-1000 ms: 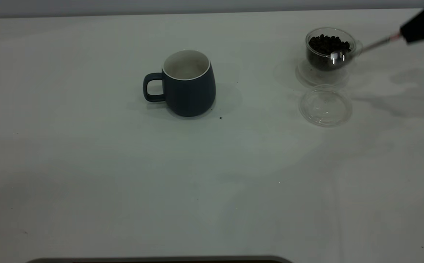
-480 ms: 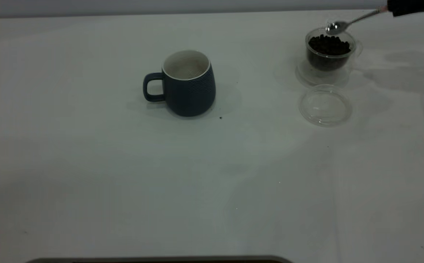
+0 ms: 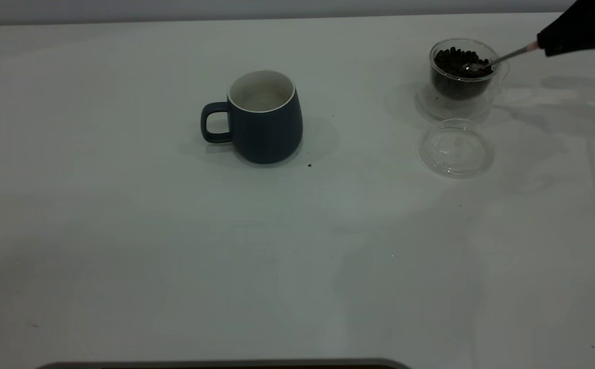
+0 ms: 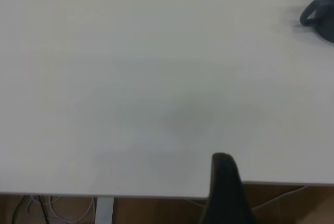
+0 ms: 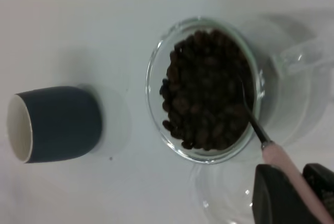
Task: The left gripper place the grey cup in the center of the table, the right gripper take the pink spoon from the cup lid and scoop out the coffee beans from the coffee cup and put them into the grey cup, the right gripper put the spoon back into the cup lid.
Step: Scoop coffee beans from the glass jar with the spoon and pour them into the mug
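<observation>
1. The pink spoon [image 3: 497, 58] is lying with its bowl dipped into the coffee beans [image 3: 461, 61] inside the coffee cup [image 3: 462, 72], its thin stem crossing the cup's rim on the side facing away from the grey cup [image 3: 264, 117].
2. The spoon's long axis is slanting: the bowl end is pointing down toward the grey cup, and the pale pink handle end is rising away from it.
3. The right gripper [image 3: 540, 43] is pinching the pink handle end [image 5: 284, 169] between its black fingers [image 5: 274, 195], just outside the coffee cup's rim.
4. Counting what is sitting on the table [image 3: 174, 246]: one grey cup, one coffee cup, one cup lid [image 3: 456, 147], one spoon, and too many beans to count.
5. The grey cup is standing upright, well apart from the coffee cup, its loop handle pointing away from the coffee cup.
6. The cup lid is lying flat just beside the coffee cup, on its near side in the exterior view, with nothing resting in it.
7. A few dark specks [image 3: 309, 165] are lying near the grey cup's base.
8. The left gripper [image 4: 225, 190] is hanging over the table's edge, far from the grey cup; only one dark finger is showing, so I cannot tell how its jaws are standing.
</observation>
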Motion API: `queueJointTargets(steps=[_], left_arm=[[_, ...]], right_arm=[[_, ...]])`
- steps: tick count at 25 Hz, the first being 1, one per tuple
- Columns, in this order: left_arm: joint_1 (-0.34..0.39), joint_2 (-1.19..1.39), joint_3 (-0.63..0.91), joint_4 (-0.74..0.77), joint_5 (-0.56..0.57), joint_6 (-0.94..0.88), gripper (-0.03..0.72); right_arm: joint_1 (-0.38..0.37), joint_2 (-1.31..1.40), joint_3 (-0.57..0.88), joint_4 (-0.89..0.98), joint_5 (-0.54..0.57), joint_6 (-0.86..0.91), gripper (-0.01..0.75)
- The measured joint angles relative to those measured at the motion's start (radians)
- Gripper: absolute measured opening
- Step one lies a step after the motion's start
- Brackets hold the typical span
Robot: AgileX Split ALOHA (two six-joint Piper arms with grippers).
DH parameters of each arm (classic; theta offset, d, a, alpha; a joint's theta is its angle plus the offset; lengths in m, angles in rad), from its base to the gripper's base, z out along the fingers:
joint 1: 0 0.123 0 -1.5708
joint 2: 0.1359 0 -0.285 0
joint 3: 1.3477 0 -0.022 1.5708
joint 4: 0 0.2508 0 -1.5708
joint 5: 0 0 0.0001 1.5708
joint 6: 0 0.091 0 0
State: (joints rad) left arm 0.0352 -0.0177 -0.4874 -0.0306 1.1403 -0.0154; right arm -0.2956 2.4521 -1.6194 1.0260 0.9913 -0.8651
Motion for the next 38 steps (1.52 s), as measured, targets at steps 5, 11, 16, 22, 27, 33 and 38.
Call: queueJointTargets(steps=[5, 11, 16, 22, 27, 33, 38], left_arm=[[0.0, 0.0, 0.0, 0.0, 0.0, 0.0, 0.567], [0.0, 0.0, 0.0, 0.0, 0.0, 0.0, 0.567], [0.0, 0.0, 0.0, 0.0, 0.0, 0.0, 0.567], [0.0, 0.0, 0.0, 0.0, 0.0, 0.0, 0.567], [0.0, 0.0, 0.0, 0.0, 0.0, 0.001, 0.567], [0.0, 0.0, 0.0, 0.0, 0.0, 0.002, 0.567], [0.0, 0.0, 0.0, 0.0, 0.0, 0.002, 0.567]], right_arm=[[0.0, 0.014, 0.0, -0.001, 0.01, 0.035, 0.1], [0.0, 0.014, 0.0, 0.015, 0.023, 0.036, 0.1], [-0.001, 0.014, -0.001, 0.023, 0.03, 0.036, 0.1], [-0.018, 0.014, -0.001, 0.029, 0.045, 0.036, 0.1], [-0.037, 0.014, -0.001, 0.039, 0.058, 0.036, 0.1], [-0.055, 0.014, -0.001, 0.068, 0.084, 0.036, 0.1], [-0.065, 0.014, -0.001, 0.081, 0.103, 0.035, 0.1]])
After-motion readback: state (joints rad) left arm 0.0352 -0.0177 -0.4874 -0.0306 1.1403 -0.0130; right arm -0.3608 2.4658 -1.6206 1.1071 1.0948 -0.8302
